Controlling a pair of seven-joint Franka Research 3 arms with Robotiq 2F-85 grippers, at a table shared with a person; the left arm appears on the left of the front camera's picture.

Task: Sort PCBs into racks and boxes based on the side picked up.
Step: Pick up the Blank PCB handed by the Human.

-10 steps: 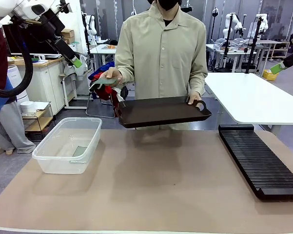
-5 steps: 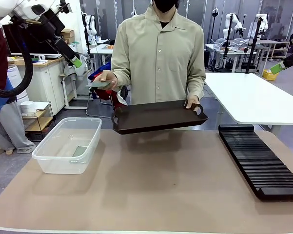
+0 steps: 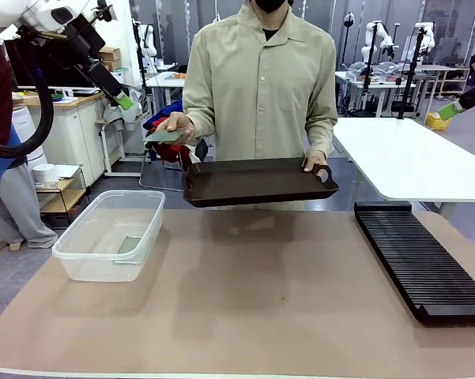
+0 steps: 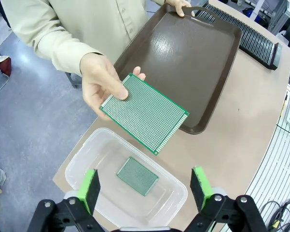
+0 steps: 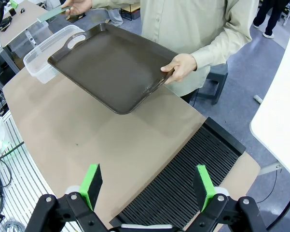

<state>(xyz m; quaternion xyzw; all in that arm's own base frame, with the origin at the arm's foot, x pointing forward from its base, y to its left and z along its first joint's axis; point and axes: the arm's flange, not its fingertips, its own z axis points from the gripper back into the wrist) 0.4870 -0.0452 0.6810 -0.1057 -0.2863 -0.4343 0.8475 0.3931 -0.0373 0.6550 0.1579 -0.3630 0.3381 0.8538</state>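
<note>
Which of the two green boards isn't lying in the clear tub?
The board held in the person's hand; the other board lies flat in the tub.

The person has shifted the tray and PCB slightly leftward.

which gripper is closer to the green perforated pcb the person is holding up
Left. The left gripper hovers open close above the green perforated PCB in the person's hand; the right gripper is far off, over the black slotted rack.
</note>
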